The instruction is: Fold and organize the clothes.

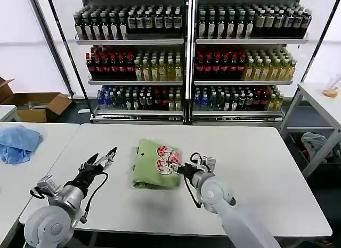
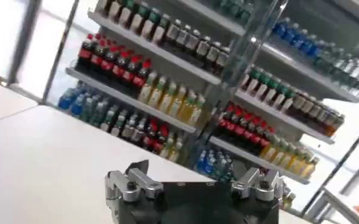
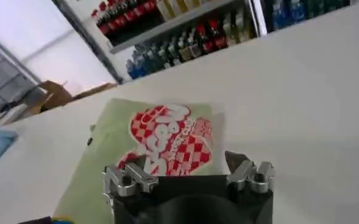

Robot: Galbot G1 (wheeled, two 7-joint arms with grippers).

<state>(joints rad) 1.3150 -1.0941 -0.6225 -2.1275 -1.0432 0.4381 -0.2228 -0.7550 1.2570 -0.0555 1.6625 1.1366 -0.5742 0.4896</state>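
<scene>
Head view is showing the light green short-sleeved cotton shirt (image 1: 152, 165) lying folded into a compact rectangle near the middle of the white rectangular table (image 1: 266, 173), its red-and-white chest print (image 1: 166, 158) facing up on the shirt's right half. The right gripper (image 1: 186, 168) is sitting at the shirt's right edge, just beside the print, fingers spread apart and gripping nothing that can be made out. The left gripper (image 1: 104, 160) is hovering over bare tabletop to the left of the shirt, clearly apart from it, its two black fingers splayed wide and empty. Behind the shirt, past the table's far edge, a tall metal shelving rack of coloured drink bottles (image 1: 186, 56) is standing. Far to the shirt's left, a crumpled light blue cloth (image 1: 18, 143) is lying on a neighbouring white table.

Left wrist view is showing the left gripper (image 2: 191, 182) with its silver finger mounts set wide apart, nothing between them, with bare table (image 2: 39, 158) and the bottle rack (image 2: 228, 91) beyond.

Right wrist view is looking down over the right gripper (image 3: 188, 173), its fingers parted and holding nothing, poised right at the near edge of the shirt (image 3: 106, 158), the checkered print (image 3: 173, 137) lying just ahead of the fingers.
</scene>
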